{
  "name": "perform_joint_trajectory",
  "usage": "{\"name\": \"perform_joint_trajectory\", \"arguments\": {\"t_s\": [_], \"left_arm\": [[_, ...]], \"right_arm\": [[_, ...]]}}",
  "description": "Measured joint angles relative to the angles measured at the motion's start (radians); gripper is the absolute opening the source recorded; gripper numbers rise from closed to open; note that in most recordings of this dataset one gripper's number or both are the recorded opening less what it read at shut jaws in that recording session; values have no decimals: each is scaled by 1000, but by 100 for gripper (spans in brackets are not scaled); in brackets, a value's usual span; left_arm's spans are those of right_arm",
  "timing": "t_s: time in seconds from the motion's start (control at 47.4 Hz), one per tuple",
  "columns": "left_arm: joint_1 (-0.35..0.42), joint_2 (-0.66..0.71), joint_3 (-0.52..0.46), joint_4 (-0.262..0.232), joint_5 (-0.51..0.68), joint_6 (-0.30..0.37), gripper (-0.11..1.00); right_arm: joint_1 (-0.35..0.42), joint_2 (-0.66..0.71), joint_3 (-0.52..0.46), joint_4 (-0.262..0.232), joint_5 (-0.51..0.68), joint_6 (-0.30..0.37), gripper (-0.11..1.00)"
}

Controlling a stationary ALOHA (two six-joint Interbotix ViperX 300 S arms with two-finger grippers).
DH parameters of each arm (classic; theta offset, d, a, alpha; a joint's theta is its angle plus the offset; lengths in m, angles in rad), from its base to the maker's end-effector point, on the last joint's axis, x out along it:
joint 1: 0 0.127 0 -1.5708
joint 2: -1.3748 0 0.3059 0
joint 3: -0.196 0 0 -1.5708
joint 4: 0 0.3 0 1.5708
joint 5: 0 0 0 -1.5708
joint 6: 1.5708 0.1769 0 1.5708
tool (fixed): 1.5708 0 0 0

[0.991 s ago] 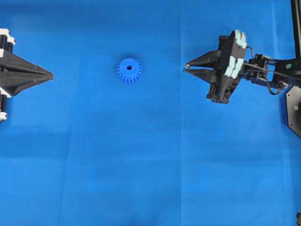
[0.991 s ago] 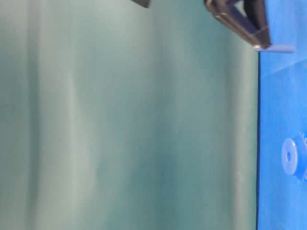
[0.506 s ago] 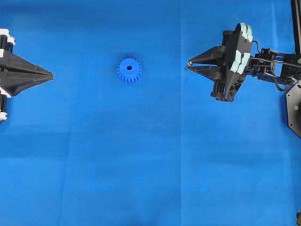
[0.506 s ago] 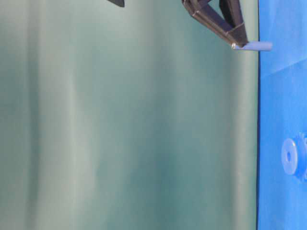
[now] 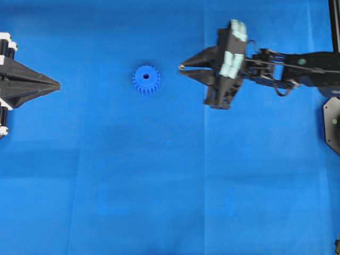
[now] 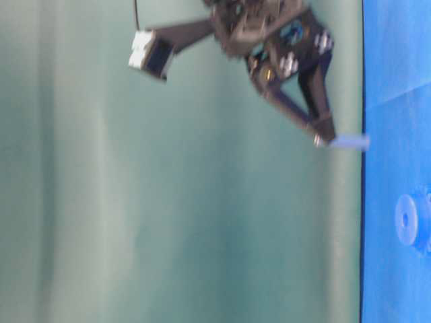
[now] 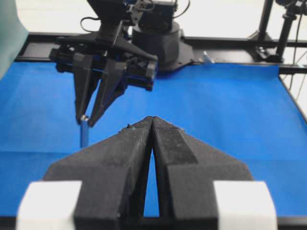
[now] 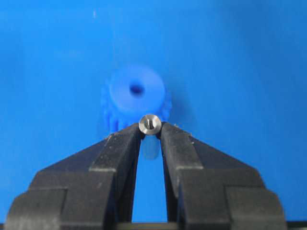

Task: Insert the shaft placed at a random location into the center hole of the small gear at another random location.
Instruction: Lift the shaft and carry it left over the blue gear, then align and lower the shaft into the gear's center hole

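Right end effector is up off the counter with the shaft pinched at the very tips of its narrowly parted fingers, pin hanging straight down; from the left wrist view you can see the shaft dangling below the tips. The small gear sits flat on the blue mat, just to the left of those tips in the overhead view, with a clear gap of mat between them. Through the right wrist camera the center hole shows just above and a touch left of the pin's shiny end. Compared with a second ago, the right end effector has swung well leftward, from far out on the right to near the gear, and the gear itself hasn't budged. Left end effector sits parked at the left edge, fingers pressed together, holding nothing, unmoved.
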Motion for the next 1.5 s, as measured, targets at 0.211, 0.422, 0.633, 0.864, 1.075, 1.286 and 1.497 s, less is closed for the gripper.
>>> {"name": "perform_joint_trajectory", "arguments": {"t_s": [0.211,0.422,0.633,0.864,1.075,1.286,1.497], "left_arm": [[0,0,0,-2,0,0,0],[0,0,0,-2,0,0,0],[0,0,0,-2,0,0,0],[0,0,0,0,0,0,0],[0,0,0,-2,0,2,0],[0,0,0,-2,0,0,0],[0,0,0,-2,0,0,0]], "right_arm": [[0,89,-130,-14,35,-3,5],[2,147,-222,-15,69,-2,5],[2,173,-256,-15,84,-2,5],[3,201,-256,-15,86,0,5],[3,230,-256,-15,84,-2,5],[3,258,-256,-15,74,0,5],[5,270,-256,-15,67,0,5]]}}
